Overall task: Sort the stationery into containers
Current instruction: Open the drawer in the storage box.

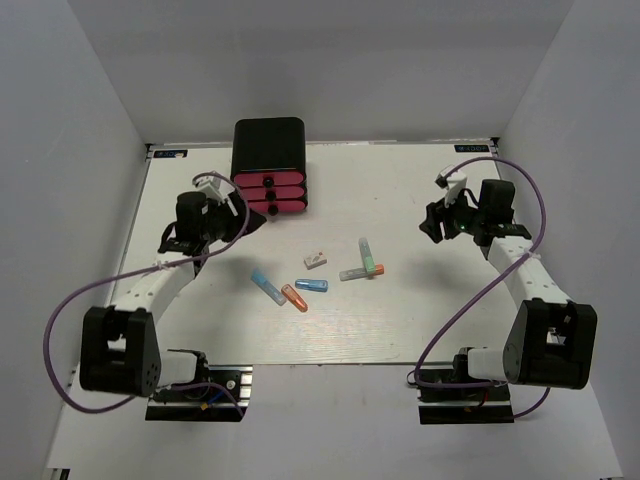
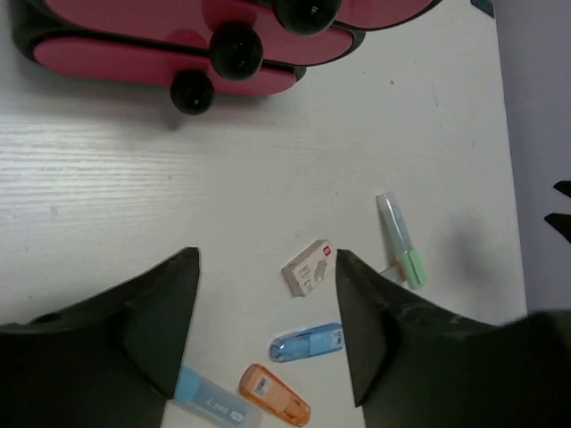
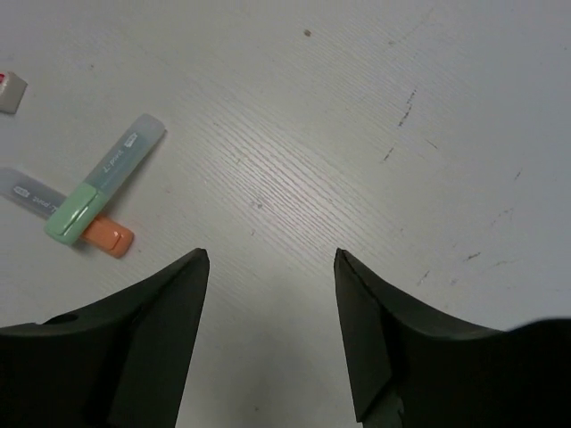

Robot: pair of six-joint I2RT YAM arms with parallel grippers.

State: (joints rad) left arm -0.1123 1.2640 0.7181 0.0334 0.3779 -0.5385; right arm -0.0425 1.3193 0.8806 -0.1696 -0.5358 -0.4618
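Left wrist shows left gripper [image 2: 267, 263] spread wide over the eraser [image 2: 308, 267], drawers [image 2: 107, 45] ahead; right gripper [image 3: 270, 260] gapes empty near green piece [image 3: 107, 174].

The cabinet [image 1: 268, 140] is black, its drawers [image 2: 116, 40] pink-red with black knobs [image 2: 235, 50]. The worktop [image 2: 107, 178] is white, finely wood-grained. There lie a light blue piece [image 1: 264, 283], an orange piece [image 1: 294, 297], a blue piece [image 1: 312, 286], a green-capped piece [image 3: 111, 169], an orange-tipped grey piece [image 3: 27, 194] and a red-cornered white block [image 2: 308, 267].
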